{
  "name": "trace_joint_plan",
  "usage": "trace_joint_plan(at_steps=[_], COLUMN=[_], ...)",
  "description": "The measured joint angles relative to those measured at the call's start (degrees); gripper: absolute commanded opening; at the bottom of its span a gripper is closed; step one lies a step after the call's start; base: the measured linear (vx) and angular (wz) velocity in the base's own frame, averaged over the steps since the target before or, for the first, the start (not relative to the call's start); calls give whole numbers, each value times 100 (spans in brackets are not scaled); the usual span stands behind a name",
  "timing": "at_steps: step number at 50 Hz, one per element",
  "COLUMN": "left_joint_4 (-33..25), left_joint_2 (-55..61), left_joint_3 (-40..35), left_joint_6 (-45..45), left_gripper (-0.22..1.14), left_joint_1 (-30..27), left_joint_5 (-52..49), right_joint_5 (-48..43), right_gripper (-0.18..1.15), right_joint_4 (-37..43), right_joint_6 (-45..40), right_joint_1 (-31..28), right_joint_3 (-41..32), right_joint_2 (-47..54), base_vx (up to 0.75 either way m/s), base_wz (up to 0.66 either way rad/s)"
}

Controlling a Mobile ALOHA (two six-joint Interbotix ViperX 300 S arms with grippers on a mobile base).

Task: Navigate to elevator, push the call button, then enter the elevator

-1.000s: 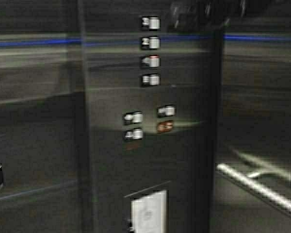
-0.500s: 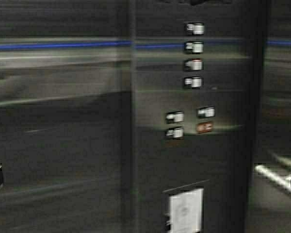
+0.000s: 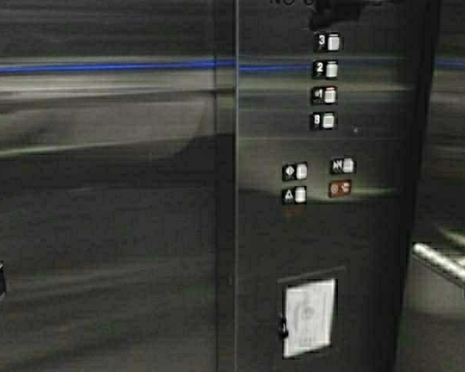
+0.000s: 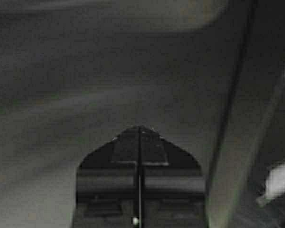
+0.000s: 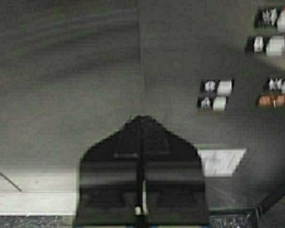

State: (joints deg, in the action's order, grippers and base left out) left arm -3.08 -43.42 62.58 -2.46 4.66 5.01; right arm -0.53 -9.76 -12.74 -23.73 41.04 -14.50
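Elevator cabin wall (image 3: 108,232) of brushed steel is seen straight ahead, its button panel (image 3: 325,155) nearer the right gripper (image 5: 141,118). Left gripper (image 4: 139,129) and right are both pressed closed, holding nothing.

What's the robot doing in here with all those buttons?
The robot is inside the steel elevator cabin, facing the button panel with its floor buttons. A handrail shows at the right. Nothing is being held: the left gripper and the right gripper are both shut and touch nothing.
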Motion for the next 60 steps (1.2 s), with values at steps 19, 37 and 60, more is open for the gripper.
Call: trace_joint_plan(at_steps=[19,37,60], left_joint_4=[-105,-105,-105], left_joint_2=[211,193,255], left_joint_3=[88,88,88], left_joint_6=[53,70,114], left_gripper=[2,2,2], left_joint_1=[18,9,-9], left_joint_5=[158,193,387], right_joint_5=[-220,-220,-237], right_gripper=[6,6,6], right_joint_4=[0,0,132], right_joint_6=[-26,-18,-9], right_joint_1=[18,18,-18], right_joint_3=[0,0,44], right_joint_2=[0,9,9], base_vx=[-28,-25,-25], base_wz=[3,28,37])
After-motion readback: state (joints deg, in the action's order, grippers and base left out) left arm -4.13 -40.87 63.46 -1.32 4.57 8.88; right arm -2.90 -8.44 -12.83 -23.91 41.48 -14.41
